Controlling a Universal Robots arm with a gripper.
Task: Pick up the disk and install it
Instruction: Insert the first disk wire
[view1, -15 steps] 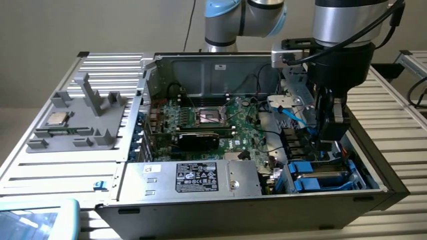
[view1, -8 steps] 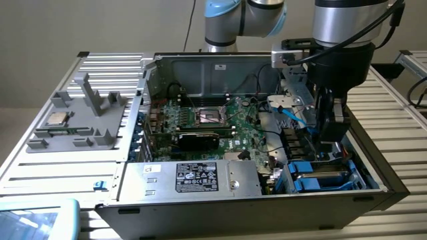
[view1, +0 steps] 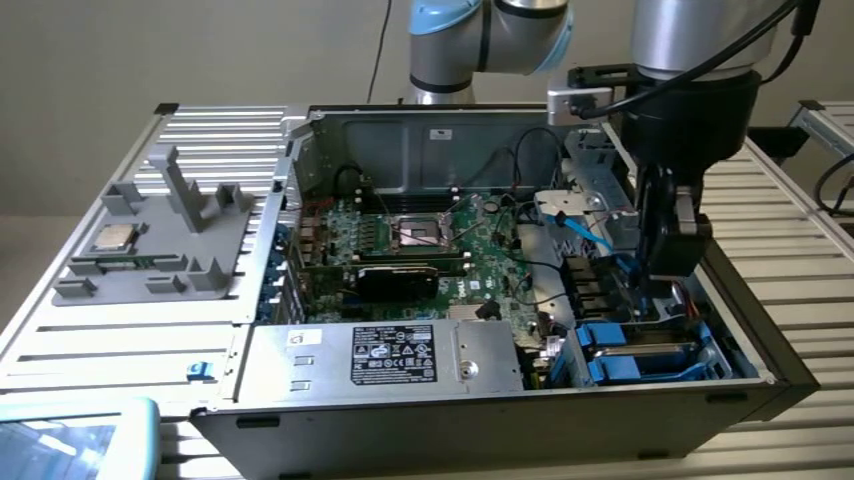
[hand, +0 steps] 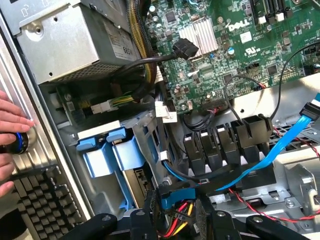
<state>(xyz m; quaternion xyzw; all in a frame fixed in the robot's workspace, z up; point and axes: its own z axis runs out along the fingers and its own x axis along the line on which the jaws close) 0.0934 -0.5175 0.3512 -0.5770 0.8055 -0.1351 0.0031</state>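
Exterior view: disk (view1: 641, 358) sits in the drive bay at the PC case's (view1: 400, 415) front corner, blue carrier showing. Probably stiff, dense and shock-sensitive; best held by the carrier's end tabs. Gripper (view1: 663, 285) hangs just above, fingers spread, empty, over wires (hand: 181, 214).

- The gripper (hand: 177, 212) is close over a blue plastic piece (hand: 177, 196) and red and yellow wires (hand: 172, 227).
- Two blue drive carriers (hand: 107, 152) sit side by side in the bay, near the silver power supply (hand: 65, 42).
- A blue SATA cable (hand: 280, 145) runs past a row of black clips (hand: 225, 142) beside the Dell motherboard (hand: 225, 45).
- A person's hand (hand: 10, 120) touches a blue-ringed knob (hand: 17, 142) next to a keyboard (hand: 35, 200).
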